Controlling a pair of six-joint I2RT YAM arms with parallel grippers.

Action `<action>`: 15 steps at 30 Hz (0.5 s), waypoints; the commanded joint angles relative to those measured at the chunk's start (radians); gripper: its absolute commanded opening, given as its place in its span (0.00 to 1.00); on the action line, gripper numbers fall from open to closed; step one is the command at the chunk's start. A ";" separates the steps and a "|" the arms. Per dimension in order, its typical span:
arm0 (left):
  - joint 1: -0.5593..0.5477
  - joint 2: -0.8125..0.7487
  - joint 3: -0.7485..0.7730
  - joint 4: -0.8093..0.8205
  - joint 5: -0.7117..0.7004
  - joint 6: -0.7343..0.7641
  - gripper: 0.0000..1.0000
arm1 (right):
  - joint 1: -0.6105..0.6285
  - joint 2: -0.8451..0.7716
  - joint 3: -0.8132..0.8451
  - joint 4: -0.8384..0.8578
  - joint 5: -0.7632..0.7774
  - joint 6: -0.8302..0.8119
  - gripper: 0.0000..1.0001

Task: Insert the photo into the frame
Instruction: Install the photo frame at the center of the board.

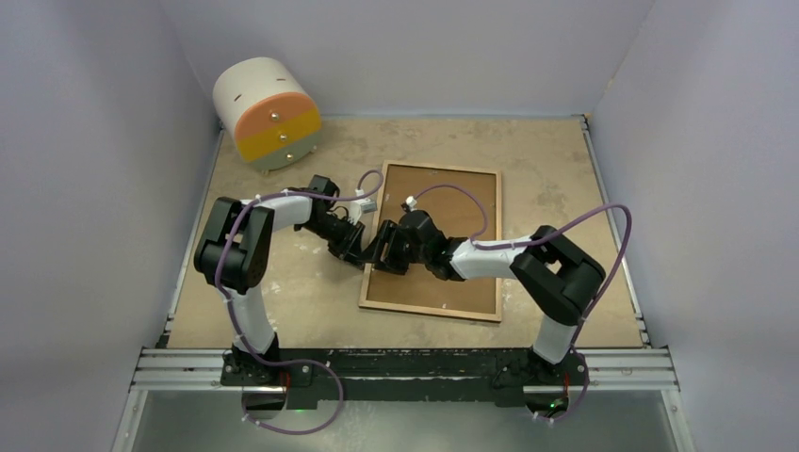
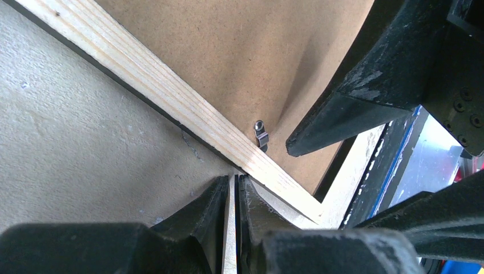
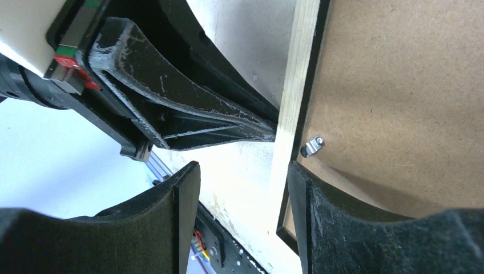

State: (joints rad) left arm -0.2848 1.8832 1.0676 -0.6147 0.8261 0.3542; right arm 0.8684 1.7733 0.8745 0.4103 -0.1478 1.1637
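Observation:
The frame (image 1: 431, 310) lies face down on the table, its light-wood back rim up, with the brown backing panel (image 1: 452, 212) set inside it. My left gripper (image 1: 356, 247) is nearly shut against the outer side of the frame's left rim; in the left wrist view a thin pale strip of the table shows between its jaws. My right gripper (image 1: 384, 252) is open and straddles the same rim (image 3: 294, 74), one finger over the panel and one outside, as the right wrist view (image 3: 242, 168) shows. A small metal clip (image 3: 312, 146) sits just beyond it. The photo is not in view.
A round white drawer unit with orange and yellow fronts (image 1: 269, 113) stands at the back left. Both grippers crowd together at the frame's left edge. Walls close the table on three sides, with a metal rail (image 1: 405, 367) at the near edge.

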 commanded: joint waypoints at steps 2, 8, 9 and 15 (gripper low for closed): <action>-0.010 -0.018 0.021 0.006 0.010 0.017 0.12 | -0.002 -0.003 0.000 -0.026 0.016 -0.016 0.60; -0.010 -0.021 0.026 -0.003 0.008 0.022 0.12 | -0.002 0.014 0.016 -0.099 0.046 -0.025 0.59; -0.010 -0.021 0.026 -0.002 0.009 0.022 0.12 | -0.003 0.017 0.017 -0.103 0.049 -0.025 0.59; -0.010 -0.016 0.028 0.002 0.014 0.020 0.12 | -0.002 0.057 0.037 -0.089 0.034 -0.015 0.60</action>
State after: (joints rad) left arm -0.2852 1.8832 1.0695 -0.6186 0.8257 0.3580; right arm 0.8684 1.7920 0.8825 0.3389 -0.1402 1.1568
